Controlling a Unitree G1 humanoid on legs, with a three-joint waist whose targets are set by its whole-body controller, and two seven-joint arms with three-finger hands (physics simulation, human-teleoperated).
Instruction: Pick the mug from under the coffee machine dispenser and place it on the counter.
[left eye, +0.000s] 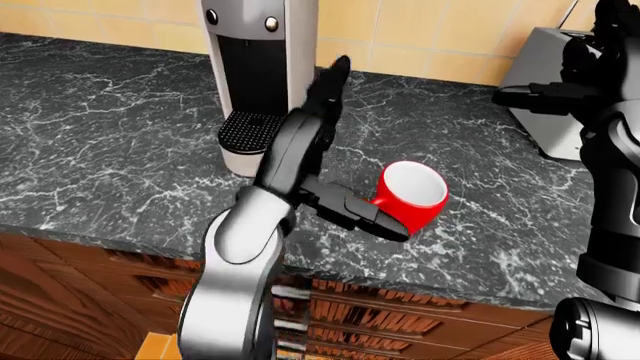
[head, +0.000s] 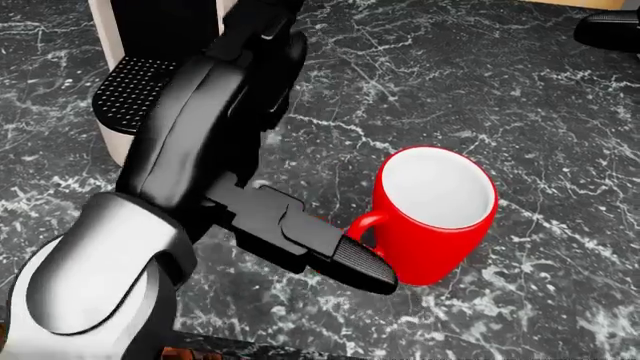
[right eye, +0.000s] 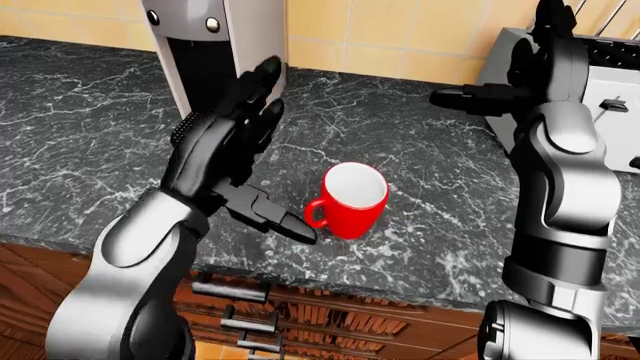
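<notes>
The red mug (head: 435, 217), white inside, stands upright on the dark marble counter (head: 560, 112), its handle pointing to the lower left of the head view. It is to the right of the coffee machine (left eye: 255, 67), clear of the empty drip tray (head: 140, 86). My left hand (right eye: 255, 150) hovers open to the left of the mug, with the fingers spread upward and the thumb (head: 355, 266) stretched out near the handle. It holds nothing. My right hand (right eye: 500, 60) is raised high at the right, open and empty.
A silver toaster (right eye: 610, 82) stands at the right against the tiled wall. The counter's near edge (left eye: 420, 296) runs along the bottom of the eye views, with wooden cabinets below. A black object (head: 610, 30) sits at the top right of the head view.
</notes>
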